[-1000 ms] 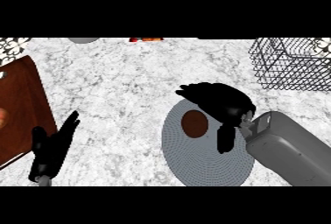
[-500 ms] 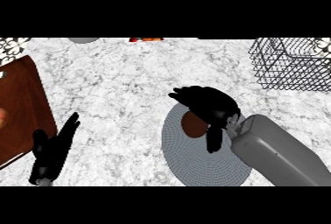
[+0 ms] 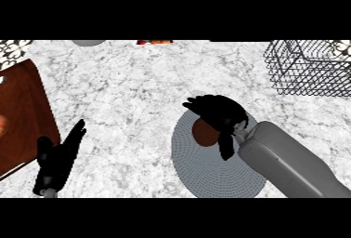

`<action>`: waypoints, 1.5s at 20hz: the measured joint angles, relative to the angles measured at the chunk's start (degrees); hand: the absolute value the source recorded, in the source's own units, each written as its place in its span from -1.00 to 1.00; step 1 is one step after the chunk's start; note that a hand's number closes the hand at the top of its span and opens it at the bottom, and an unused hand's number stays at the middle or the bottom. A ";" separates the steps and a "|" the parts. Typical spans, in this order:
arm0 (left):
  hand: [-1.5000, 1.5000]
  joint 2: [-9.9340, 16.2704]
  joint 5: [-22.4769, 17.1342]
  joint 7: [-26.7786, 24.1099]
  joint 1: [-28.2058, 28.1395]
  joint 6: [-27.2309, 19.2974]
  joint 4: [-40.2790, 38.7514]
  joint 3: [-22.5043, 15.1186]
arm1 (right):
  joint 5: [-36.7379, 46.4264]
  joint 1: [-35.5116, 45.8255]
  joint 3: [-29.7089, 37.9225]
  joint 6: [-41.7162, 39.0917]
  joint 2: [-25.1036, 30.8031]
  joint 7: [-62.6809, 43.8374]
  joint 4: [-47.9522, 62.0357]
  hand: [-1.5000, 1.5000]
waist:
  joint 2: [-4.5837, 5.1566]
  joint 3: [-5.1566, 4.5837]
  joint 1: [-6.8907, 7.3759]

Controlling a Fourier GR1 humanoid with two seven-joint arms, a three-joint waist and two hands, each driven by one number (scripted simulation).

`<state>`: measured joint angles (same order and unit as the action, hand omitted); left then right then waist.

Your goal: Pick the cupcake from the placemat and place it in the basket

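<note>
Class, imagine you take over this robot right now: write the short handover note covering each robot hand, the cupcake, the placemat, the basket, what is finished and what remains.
Right robot hand: over the cupcake, fingers curled around its far side, thumb beside it; not lifted.
Left robot hand: open, resting at lower left.
Cupcake: on the grey placemat, upper part.
Basket: wire, far right corner; nothing visible inside.
Done: approach to the cupcake.
Left: close the grasp, lift, carry to the basket, release.
</note>
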<state>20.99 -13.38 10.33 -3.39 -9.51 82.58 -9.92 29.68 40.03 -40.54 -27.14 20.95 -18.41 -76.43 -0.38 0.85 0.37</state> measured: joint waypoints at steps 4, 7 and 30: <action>0.00 -0.18 0.40 -0.56 -0.69 0.44 0.38 0.31 | 2.10 -0.80 -0.37 0.91 -1.95 0.13 2.19 -1.00 | -0.03 0.02 0.02; 0.00 -0.47 0.45 0.77 -0.04 0.63 0.33 0.52 | 3.22 -0.44 0.34 1.29 -2.53 2.26 4.49 -1.00 | 0.02 -0.01 0.03; 0.00 -1.49 2.25 1.46 -1.76 2.31 1.45 2.67 | 16.48 -3.47 0.76 10.23 -5.20 9.05 10.08 1.00 | -0.32 -0.07 -0.33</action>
<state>19.50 -11.13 11.79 -5.15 -7.21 84.03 -7.25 46.17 36.55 -39.77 -16.91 15.75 -9.37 -66.36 -0.71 0.78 0.04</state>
